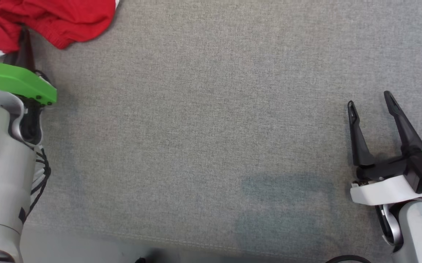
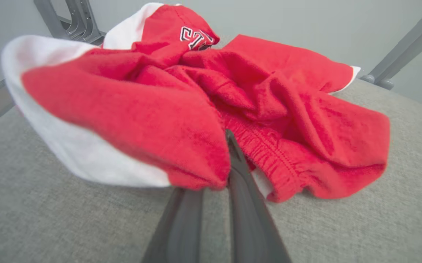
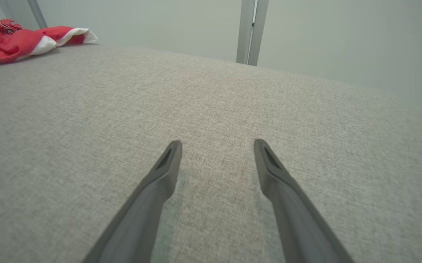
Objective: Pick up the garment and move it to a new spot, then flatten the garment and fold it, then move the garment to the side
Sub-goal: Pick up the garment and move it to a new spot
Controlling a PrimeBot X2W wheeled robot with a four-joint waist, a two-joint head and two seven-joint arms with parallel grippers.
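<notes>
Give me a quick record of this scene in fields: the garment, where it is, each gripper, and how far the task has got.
garment: red and white garment, crumpled in a heap, with lettering on one part
location: upper left of the head view, on the grey fabric surface
left gripper: fingers closed on a fold at the garment's near edge
right gripper: open, holding nothing, over bare fabric, well apart from the garment
task stage: garment gripped; not yet flattened or folded
</notes>
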